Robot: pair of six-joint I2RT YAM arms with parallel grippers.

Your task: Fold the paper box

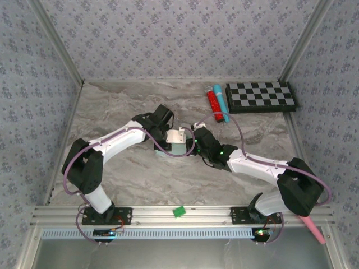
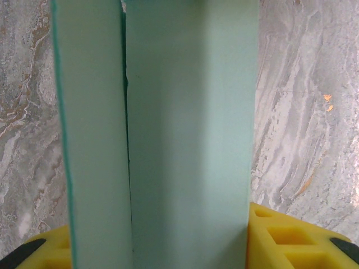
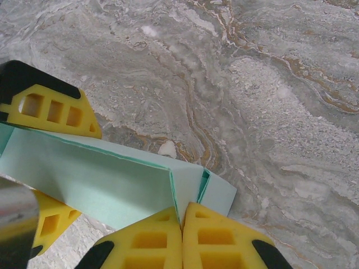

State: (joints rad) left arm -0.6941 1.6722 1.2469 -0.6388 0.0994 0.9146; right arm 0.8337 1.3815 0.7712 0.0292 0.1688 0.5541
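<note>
**Here, both grippers pinch the paper box [image 2: 185, 112] at mid-table**

Nearest, a small green piece [image 1: 179, 211] sits on the metal rail [image 1: 224, 212] between the two arm bases. A pink stick [image 1: 313, 230] pokes out by the right base.

Farther in, the two arms meet over the middle of the marble table [image 1: 123, 168], and the pale aqua box is caught between them. The left gripper [image 2: 157, 230] is clamped across the box, one yellow finger against each side of its long panels, with a seam running between two of them. The right gripper [image 3: 182, 217] has its yellow fingers pressed together on a thin folded edge at the box's end. In the right wrist view, the left gripper's fingers [image 3: 53, 106] sit on either side of the box's long panel.

Beyond, near the far edge, a red tube [image 1: 212, 102] and a blue tube [image 1: 221, 105] lie side by side. They are just beside a black-and-white checkerboard [image 1: 261, 96].
</note>
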